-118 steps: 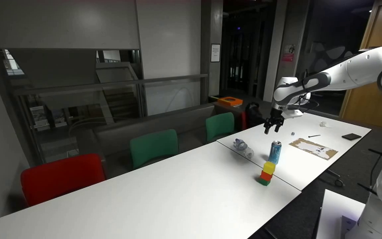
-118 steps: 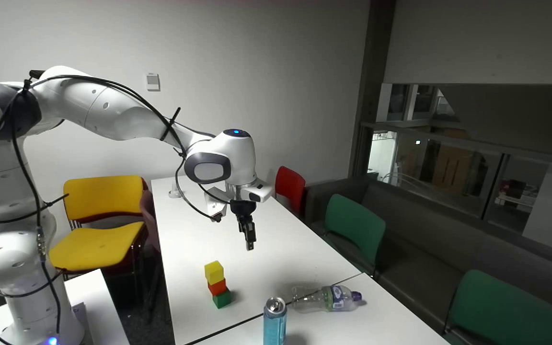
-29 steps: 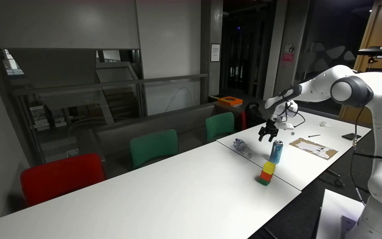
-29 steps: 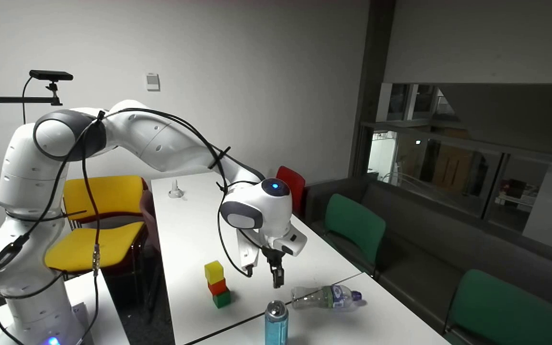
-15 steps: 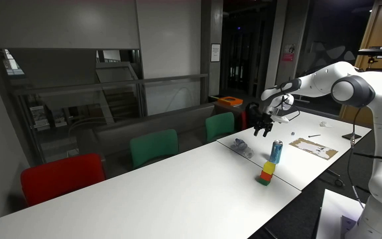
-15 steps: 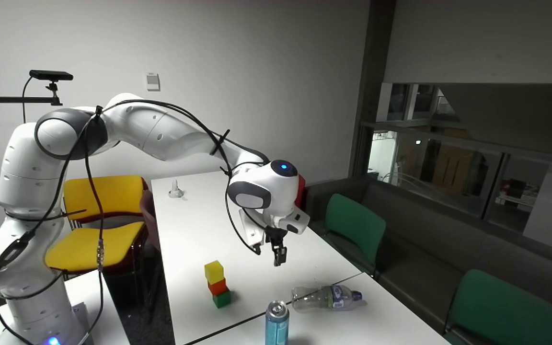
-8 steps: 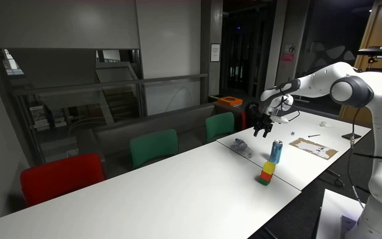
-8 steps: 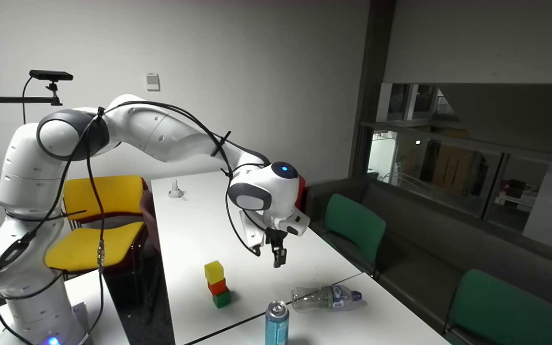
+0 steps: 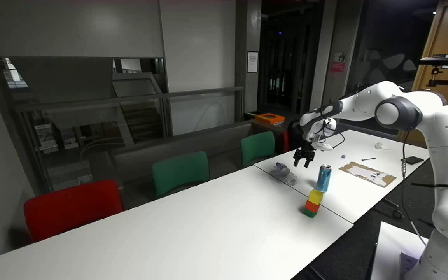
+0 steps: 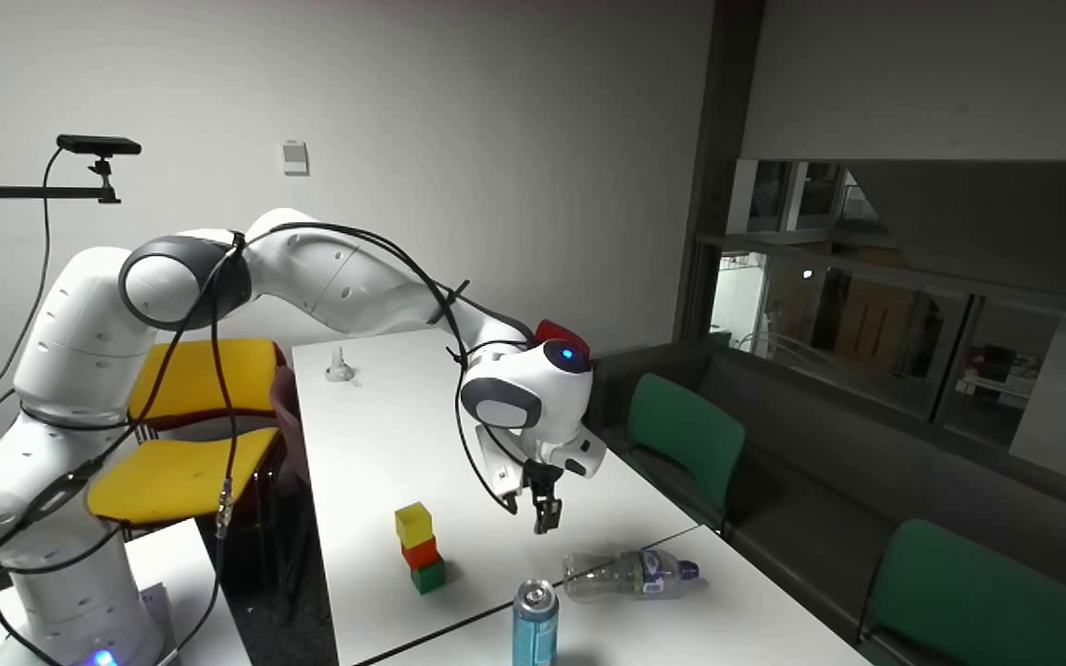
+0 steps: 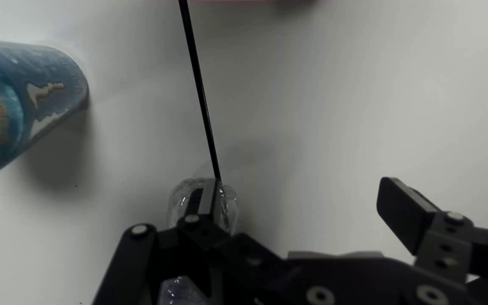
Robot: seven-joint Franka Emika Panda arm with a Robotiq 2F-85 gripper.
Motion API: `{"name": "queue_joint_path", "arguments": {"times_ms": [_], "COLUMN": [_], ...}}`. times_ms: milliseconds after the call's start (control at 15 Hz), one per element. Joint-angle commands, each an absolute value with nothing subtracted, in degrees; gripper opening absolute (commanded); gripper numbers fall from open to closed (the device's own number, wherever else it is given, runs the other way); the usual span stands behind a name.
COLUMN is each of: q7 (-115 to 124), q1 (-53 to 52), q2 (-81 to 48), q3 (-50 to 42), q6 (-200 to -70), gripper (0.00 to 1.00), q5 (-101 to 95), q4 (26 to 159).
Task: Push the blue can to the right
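Note:
The blue can stands upright on the white table beside the seam. It also stands at the bottom edge of an exterior view, its base cut off. In the wrist view the can is at the left, its top cut off by the frame edge. My gripper is open and empty above the table, apart from the can. It also shows in an exterior view. In the wrist view its fingers are wide apart with only table between them, and the can lies beyond the left finger.
A clear plastic bottle lies across the seam; in the wrist view the bottle is partly behind the left finger. A yellow, red and green block stack stands near the can. A torn cardboard sheet and a pen lie farther over.
In the last half second my gripper has lowered towards the table. Compared with about eight seconds ago it is lower and nearer the bottle, and the can stands very slightly shifted.

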State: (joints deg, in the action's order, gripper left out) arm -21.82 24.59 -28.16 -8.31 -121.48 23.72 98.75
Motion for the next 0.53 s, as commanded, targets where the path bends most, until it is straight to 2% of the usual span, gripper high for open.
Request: {"name": "queue_joint_path", "arguments": {"times_ms": [0, 467], "q7": [-20.1, -18.2], "q1": [25.5, 27.1], "q2": [-33.4, -40.9], "q3": [-7.2, -6.5], "q6": [-117.8, -113.5], "gripper": [1.0, 1.0], "q5": [23.6, 23.9], "q4": [92.1, 86.0]}}
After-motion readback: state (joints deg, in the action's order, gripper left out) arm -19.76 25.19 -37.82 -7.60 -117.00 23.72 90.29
